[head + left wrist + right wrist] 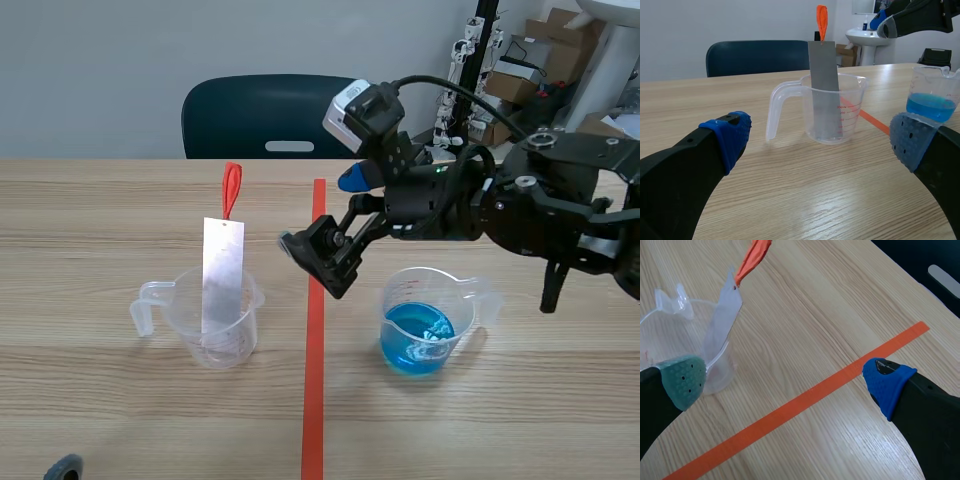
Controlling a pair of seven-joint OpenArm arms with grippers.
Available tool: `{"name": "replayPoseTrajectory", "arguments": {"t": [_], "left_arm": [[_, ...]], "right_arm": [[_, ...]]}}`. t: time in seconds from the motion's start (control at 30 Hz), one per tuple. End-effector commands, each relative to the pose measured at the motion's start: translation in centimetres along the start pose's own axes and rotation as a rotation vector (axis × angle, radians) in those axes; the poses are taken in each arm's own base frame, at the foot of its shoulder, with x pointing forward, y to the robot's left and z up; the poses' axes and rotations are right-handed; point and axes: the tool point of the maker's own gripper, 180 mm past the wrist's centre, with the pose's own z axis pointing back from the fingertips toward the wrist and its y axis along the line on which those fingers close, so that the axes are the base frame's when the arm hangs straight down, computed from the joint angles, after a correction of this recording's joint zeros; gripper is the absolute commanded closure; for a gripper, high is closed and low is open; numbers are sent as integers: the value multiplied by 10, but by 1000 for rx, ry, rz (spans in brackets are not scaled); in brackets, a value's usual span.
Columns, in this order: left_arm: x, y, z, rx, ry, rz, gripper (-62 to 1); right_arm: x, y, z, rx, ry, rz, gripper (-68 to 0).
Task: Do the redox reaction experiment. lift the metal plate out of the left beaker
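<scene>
The thin grey metal plate point(222, 270) stands upright inside the clear plastic left beaker point(186, 318). Its top rises well above the rim and carries an orange-red loop point(232, 188). At 3 o'clock from it, across the orange-red tape line point(314, 400), sits a second clear beaker point(430, 285) holding blue liquid point(415, 340).

The right claw point(785, 382) hangs above the tape line, at about 2 o'clock from the left beaker. Its fingers are spread wide with nothing between them, clear of the plate.

The left claw point(820, 142) is low over the wooden table point(120, 420), at about 7 o'clock from the left beaker. It is also spread wide and empty. The beaker and plate stand straight ahead of its blue pads point(730, 135), apart from them.

A dark blue chair point(270, 115) stands at the table's 12 o'clock edge.
</scene>
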Motion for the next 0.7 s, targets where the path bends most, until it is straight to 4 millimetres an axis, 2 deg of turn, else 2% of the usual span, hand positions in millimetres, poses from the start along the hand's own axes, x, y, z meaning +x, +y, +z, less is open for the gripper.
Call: {"name": "replayPoseTrajectory", "arguments": {"t": [0.0,0.1,0.4,0.67], "left_arm": [[6,2,-2,-1,-29,-5,-582],[6,2,-2,-1,-28,-5,-582],[6,2,-2,-1,-28,-4,-582],[6,2,-2,-1,-28,-4,-582]], "right_arm": [[22,-4,-5,-2,-61,-8,-679],[22,3,-12,33,-65,-29,-679],[43,13,-25,65,-113,-48,-679],[36,15,-39,63,-94,-82,-679]]}}
